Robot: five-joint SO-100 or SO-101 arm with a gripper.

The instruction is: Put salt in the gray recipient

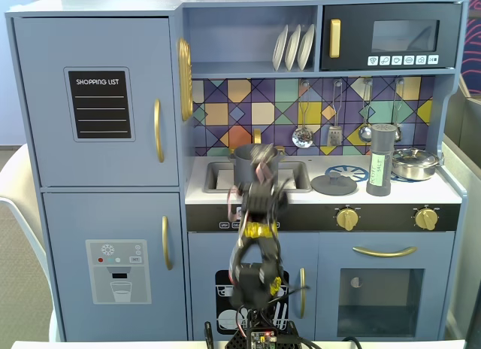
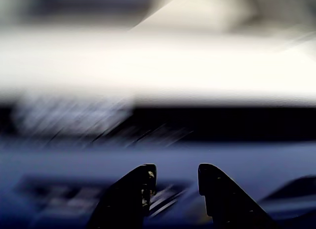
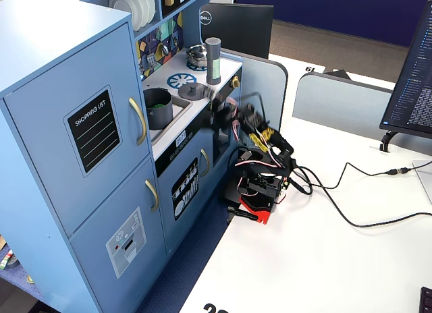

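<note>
The salt (image 1: 381, 161) is a tall dark-gray shaker with a pale green label, standing upright on the right of the toy kitchen's counter; it also shows in a fixed view (image 3: 213, 60). The gray recipient (image 3: 157, 107) is a matte dark-gray pot standing in the sink with something green inside it. From the front, the arm partly hides the pot (image 1: 244, 159). My gripper (image 2: 177, 177) is open and empty, its jaws apart. It is motion-blurred in front of the counter's edge (image 1: 259, 176), near the sink and well to the left of the salt.
A flat gray lid with a knob (image 1: 334, 185) lies on the counter between the sink and the salt. A shiny steel pan (image 1: 415, 163) stands right of the salt. Knobs (image 1: 346, 218) line the front panel. The arm's base (image 3: 260, 191) and cables sit on the white table.
</note>
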